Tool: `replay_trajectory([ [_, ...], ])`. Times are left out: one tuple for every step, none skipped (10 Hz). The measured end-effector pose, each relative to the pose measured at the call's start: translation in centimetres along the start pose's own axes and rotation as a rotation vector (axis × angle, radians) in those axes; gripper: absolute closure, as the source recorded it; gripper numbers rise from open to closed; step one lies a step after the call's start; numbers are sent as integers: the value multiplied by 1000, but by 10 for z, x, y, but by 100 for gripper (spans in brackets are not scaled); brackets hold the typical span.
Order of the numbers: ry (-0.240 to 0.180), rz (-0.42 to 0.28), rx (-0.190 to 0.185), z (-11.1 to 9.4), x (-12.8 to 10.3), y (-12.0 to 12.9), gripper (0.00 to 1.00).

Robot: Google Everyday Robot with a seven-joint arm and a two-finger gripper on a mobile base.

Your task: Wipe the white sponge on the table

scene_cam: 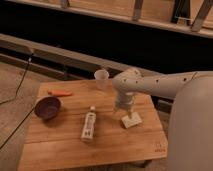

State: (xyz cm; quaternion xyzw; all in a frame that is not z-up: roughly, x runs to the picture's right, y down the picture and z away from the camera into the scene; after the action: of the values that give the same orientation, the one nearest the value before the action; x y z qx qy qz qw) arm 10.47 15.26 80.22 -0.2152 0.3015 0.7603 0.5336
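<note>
The white sponge (132, 121) lies flat on the right part of the wooden table (60, 142). My gripper (124, 111) hangs from the white arm, pointing down, right above the sponge's left end; it is close to the sponge or touching it, and I cannot tell which. The arm reaches in from the right side of the view.
A long white tube-shaped bottle (88, 124) lies in the middle of the table. A purple bowl (48, 107) sits at the left, with an orange carrot (60, 93) behind it. A white plastic cup (101, 78) stands at the back edge. The robot's white body (192, 135) fills the right side.
</note>
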Motion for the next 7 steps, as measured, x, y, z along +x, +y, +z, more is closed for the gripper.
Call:
replay_trajectory([
  [13, 25, 5, 7, -1, -11, 35],
  [21, 37, 8, 12, -2, -17, 35],
  [34, 51, 15, 18, -1, -23, 35],
  [48, 62, 21, 24, -1, -28, 35],
  [59, 71, 27, 30, -2, -31, 35],
  [69, 76, 31, 35, -2, -34, 35],
  [78, 80, 34, 39, -3, -36, 35],
])
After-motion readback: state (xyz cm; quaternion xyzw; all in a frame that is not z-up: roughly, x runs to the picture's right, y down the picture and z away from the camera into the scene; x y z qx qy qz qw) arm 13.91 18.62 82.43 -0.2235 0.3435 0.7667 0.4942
